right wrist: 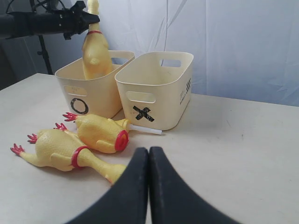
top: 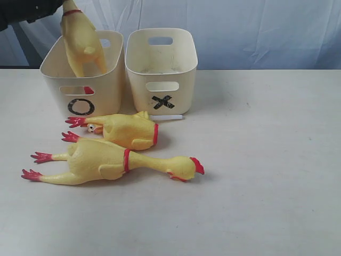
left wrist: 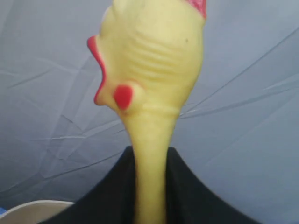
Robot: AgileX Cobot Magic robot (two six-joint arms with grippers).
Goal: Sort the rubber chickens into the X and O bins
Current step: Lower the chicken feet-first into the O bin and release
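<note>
My left gripper (left wrist: pixel 149 161) is shut on the neck of a long rubber chicken (top: pixel 82 40), which hangs feet-down with its lower body inside the O bin (top: pixel 109 93). Its head (left wrist: pixel 154 60) sticks out past the black fingers. The X bin (top: pixel 184 85) stands right beside the O bin and looks empty. In front of the bins a shorter chicken (top: pixel 130 130) and another long chicken (top: pixel 101 160) lie on the table. My right gripper (right wrist: pixel 149 151) is shut on nothing, high over the table, near the lying long chicken's head (right wrist: pixel 114 171).
A small white stick (top: pixel 166 117) lies on the table just in front of the X bin. A pale curtain (top: pixel 256 26) hangs behind the cream table (top: pixel 256 176). A dark stand (right wrist: pixel 44 51) is behind the O bin.
</note>
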